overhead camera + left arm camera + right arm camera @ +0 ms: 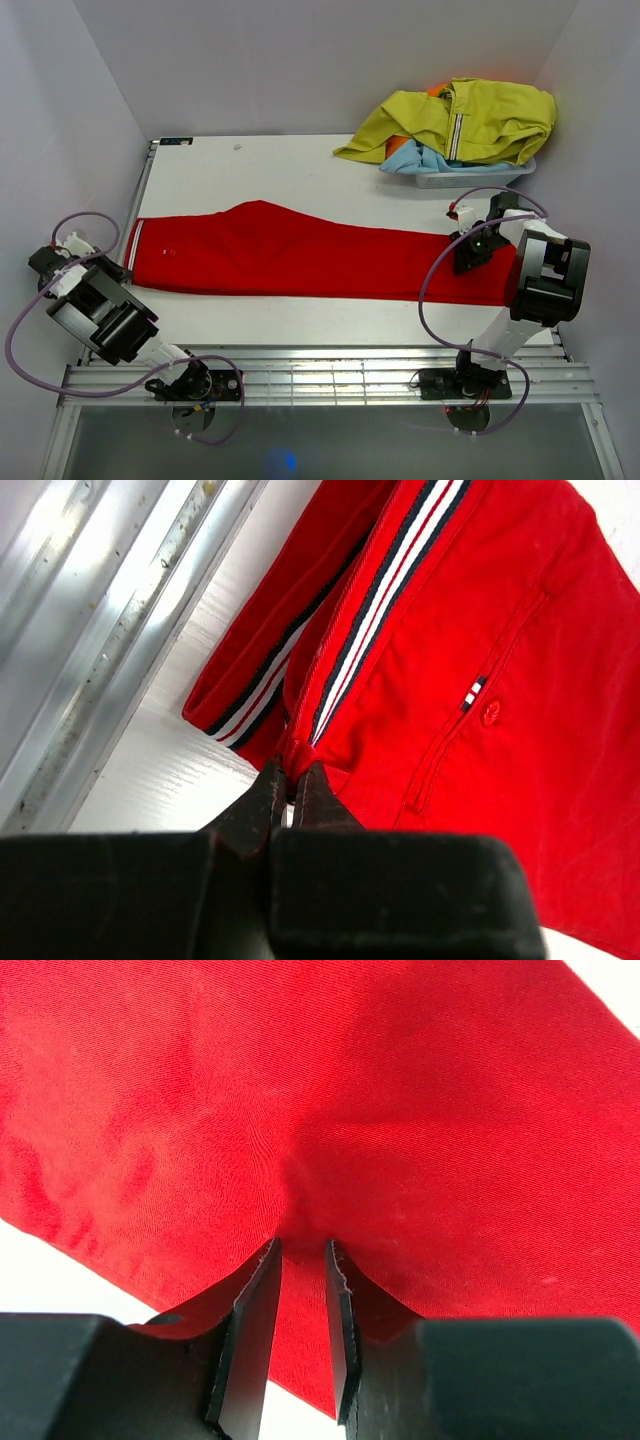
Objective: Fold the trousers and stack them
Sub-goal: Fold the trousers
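Your left gripper (292, 780) is pinched tight on the waistband edge of the trousers (300, 255). Your right gripper (300, 1250) nips a pucker of red fabric at the leg end. The trousers lie flat across the table (300, 170). At the far right, a clear bin (470, 178) holds a yellow-green jacket (470, 120) draped over a light blue garment (425, 158).

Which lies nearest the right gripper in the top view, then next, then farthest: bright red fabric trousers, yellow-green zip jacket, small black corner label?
1. Bright red fabric trousers: pinched in the right gripper jaws.
2. Yellow-green zip jacket: far right.
3. Small black label: far left corner.
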`<state>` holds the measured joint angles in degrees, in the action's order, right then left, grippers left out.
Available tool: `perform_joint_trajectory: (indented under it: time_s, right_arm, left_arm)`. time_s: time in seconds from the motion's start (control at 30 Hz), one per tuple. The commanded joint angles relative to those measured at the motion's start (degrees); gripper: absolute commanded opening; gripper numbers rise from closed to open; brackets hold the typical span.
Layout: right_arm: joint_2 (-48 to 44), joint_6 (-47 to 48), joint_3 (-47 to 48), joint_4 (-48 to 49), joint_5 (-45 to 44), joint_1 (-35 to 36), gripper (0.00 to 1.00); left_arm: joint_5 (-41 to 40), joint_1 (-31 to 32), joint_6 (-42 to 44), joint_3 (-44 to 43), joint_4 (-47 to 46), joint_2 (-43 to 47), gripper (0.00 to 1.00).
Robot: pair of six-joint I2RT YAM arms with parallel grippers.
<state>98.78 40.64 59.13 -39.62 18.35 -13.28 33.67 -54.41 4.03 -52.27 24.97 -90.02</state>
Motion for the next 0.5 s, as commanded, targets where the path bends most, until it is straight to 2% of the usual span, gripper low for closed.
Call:
perform_joint_trajectory:
  time_s: [0.0,0.13,0.27,0.3,0.37,0.4,0.47]
  right_arm:
    - [4.6,3.7,-3.1,7.5,-13.4,-2.1,0.32]
    - [5.1,4.3,-3.5,8.0,-14.0,-2.4,0.32]
    - [4.1,4.5,-3.5,7.5,-12.6,-2.4,0.32]
    - [3.5,4.8,-3.4,6.4,-11.7,-2.4,0.33]
    - [1.2,5.4,-2.7,4.2,-7.0,-2.4,0.34]
    - [0.2,5.4,-1.8,1.8,-5.8,-2.3,0.36]
    - [-2.6,5.3,-0.1,-1.6,-0.5,-2.4,0.39]
  left_arm:
    - [-3.7,-1.0,4.0,-2.7,-2.8,4.5,0.00]
    - [-6.3,-1.0,6.4,-1.4,-6.6,4.5,0.00]
    - [-9.7,-1.0,9.1,-0.6,-7.6,0.3,0.00]
    - [-10.1,-1.0,9.8,-0.1,-8.1,-0.2,0.15]
    - [-9.8,-1.0,11.1,0.8,-8.5,-1.0,0.34]
    - [-9.5,-1.0,11.3,0.6,-8.2,-1.2,0.47]
    - [-6.7,-1.0,12.1,-0.1,-6.6,-0.6,0.56]
